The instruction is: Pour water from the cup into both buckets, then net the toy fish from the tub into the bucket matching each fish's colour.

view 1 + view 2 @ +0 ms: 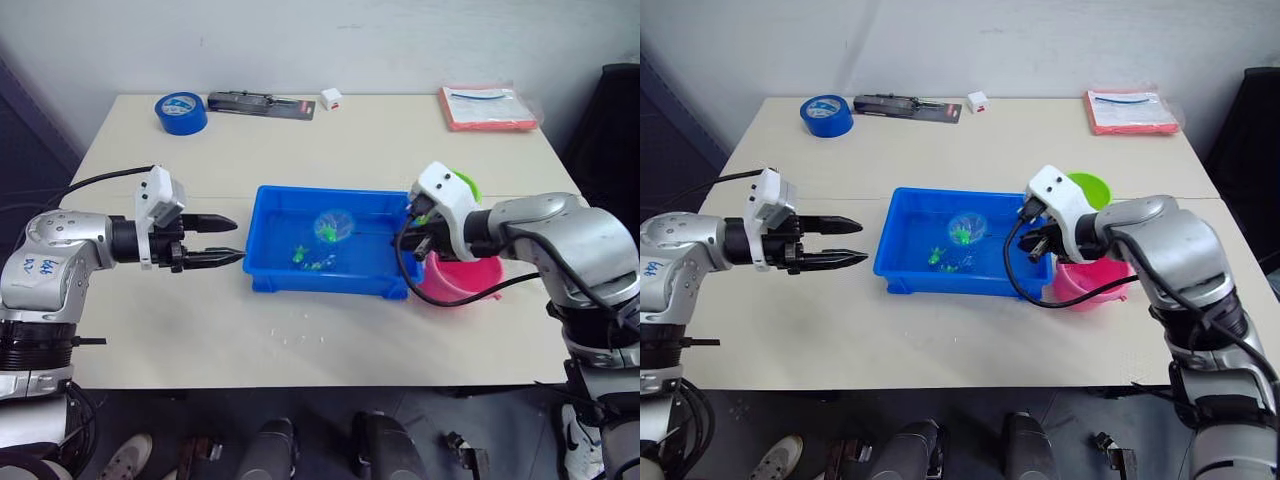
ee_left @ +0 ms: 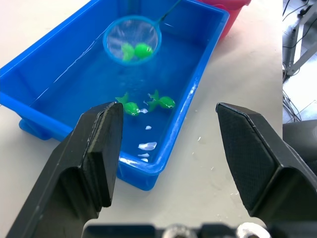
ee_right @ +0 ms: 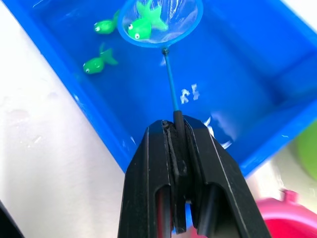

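The right gripper is pinching the net handle, lifting one green fish over the tub. The left gripper is hovering spread beside the tub. Two green fish are waiting in the water; the green bucket and pink bucket are standing just beyond.

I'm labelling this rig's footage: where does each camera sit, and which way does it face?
Head, both eyes: forward and down over both arms at the tub.
Left wrist: along the open left gripper toward two loose green fish.
Right wrist: along the right gripper, shut on the net.
Both wrist views share the netted green fish.
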Robot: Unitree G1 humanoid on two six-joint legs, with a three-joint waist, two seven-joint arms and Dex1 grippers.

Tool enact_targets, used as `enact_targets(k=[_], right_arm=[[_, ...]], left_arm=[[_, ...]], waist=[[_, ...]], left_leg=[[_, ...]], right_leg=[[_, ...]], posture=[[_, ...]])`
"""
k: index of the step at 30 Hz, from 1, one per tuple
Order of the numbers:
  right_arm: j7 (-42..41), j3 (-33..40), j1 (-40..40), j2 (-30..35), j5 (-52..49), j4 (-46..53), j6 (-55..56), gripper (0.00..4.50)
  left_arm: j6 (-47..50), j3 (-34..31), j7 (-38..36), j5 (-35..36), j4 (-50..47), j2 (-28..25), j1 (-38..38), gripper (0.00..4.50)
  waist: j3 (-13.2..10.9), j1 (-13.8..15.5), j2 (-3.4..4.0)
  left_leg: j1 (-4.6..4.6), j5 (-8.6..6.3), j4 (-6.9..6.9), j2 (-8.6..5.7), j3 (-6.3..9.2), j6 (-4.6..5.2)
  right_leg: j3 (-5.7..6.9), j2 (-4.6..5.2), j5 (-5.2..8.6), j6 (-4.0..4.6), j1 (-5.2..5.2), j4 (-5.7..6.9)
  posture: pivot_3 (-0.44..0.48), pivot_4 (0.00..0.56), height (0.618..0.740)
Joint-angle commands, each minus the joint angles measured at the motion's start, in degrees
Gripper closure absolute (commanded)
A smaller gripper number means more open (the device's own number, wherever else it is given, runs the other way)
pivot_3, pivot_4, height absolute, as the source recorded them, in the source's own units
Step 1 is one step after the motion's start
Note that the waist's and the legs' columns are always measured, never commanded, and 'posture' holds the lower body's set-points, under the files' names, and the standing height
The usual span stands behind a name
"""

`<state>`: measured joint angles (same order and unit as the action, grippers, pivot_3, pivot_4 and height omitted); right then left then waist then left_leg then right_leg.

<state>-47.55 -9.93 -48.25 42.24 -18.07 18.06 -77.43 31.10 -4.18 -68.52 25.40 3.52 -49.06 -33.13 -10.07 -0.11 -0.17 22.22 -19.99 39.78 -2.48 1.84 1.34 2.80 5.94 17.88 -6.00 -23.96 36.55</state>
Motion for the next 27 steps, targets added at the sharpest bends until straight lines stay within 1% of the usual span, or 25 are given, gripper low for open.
enact_targets(k=[1, 4, 7, 10, 13, 17, 19, 21, 27], right_arm=[[1.6, 2.7, 0.5, 0.4, -1.6, 2.3, -0.1, 3.70], [2.2, 8.3, 2.6, 1.3, -3.6, 3.0, 0.1, 3.70], [2.9, 12.8, 3.0, 2.6, -4.9, 2.5, 0.2, 3.70], [3.6, 16.8, 3.3, 6.5, -4.4, -0.4, 2.5, 3.70], [5.5, 18.6, 4.7, 10.2, -2.0, -4.6, 6.9, 3.70], [7.4, 19.9, 6.2, 12.9, -0.3, -8.8, 11.6, 3.70], [8.0, 19.8, 6.8, 13.6, 0.2, -9.3, 13.2, 3.70], [9.8, 19.2, 8.7, 14.1, 2.5, -9.1, 18.1, 3.70], [13.5, 13.9, 14.5, 16.2, 11.7, -8.4, 31.5, 3.70]], left_arm=[[-1.5, 0.0, -0.8, -0.1, 0.8, 0.3, -1.5, 1.24], [-3.0, 0.2, -0.6, 0.0, 2.1, 1.5, -2.8, 1.24], [-4.5, 0.5, -0.5, -0.5, 3.6, 2.4, -4.0, 1.24], [-7.4, 1.1, -0.4, -1.5, 6.8, 4.4, -6.8, 1.24], [-10.0, 2.3, -0.8, -2.8, 10.1, 6.4, -9.5, 1.24], [-11.6, 3.2, -1.5, -3.7, 12.7, 7.9, -11.6, 1.24], [-12.2, 3.3, -1.8, -4.1, 13.5, 8.2, -12.0, 1.24], [-12.7, 3.4, -2.1, -4.4, 14.2, 8.4, -12.4, 1.24], [-13.8, 4.0, -2.8, -5.3, 16.1, 9.1, -13.6, 1.24]], waist=[[0.0, 0.0, 0.00], [0.0, 0.2, 0.00], [0.0, 0.2, 0.00], [0.0, 0.4, 0.00], [0.0, 0.4, 0.00], [0.0, 0.1, 0.00], [0.0, 0.0, 0.00], [0.0, -0.1, 0.00], [0.0, 0.0, 0.00]], left_leg=[[0.00, 0.00, 0.00, -0.01, 0.00, 0.00], [0.01, 0.00, 0.00, 0.00, 0.01, 0.00], [0.05, 0.00, 0.05, -0.06, 0.02, 0.00], [0.05, 0.00, 0.05, -0.08, 0.03, 0.01], [0.04, 0.01, 0.05, -0.13, 0.02, 0.02], [0.04, 0.02, 0.04, -0.14, -0.02, 0.03], [0.04, 0.02, 0.00, -0.10, -0.02, 0.03], [0.04, 0.02, -0.07, -0.08, -0.07, 0.02], [0.15, 0.02, -0.05, -0.11, -0.41, 0.02]], right_leg=[[-0.01, 0.00, 0.00, 0.00, 0.00, 0.00], [0.00, 0.00, 0.00, 0.00, -0.01, 0.03], [0.00, 0.05, 0.00, 0.00, -0.01, 0.03], [0.03, 0.04, 0.00, 0.00, -0.01, 0.06], [0.02, 0.03, 0.00, 0.00, 0.00, 0.08], [0.00, -0.03, 0.00, 0.00, -0.01, 0.11], [0.00, -0.02, 0.00, 0.00, -0.04, 0.11], [0.00, -0.01, 0.00, 0.00, -0.14, 0.15], [0.02, -0.07, 0.00, 0.00, -0.50, 0.42]], posture=[[0.000, 0.150, 0.737], [0.000, 0.150, 0.737], [0.000, 0.150, 0.737], [0.000, 0.150, 0.737], [0.000, 0.150, 0.737], [0.000, 0.150, 0.737], [0.000, 0.150, 0.737], [0.000, 0.150, 0.737], [0.000, 0.150, 0.737]])
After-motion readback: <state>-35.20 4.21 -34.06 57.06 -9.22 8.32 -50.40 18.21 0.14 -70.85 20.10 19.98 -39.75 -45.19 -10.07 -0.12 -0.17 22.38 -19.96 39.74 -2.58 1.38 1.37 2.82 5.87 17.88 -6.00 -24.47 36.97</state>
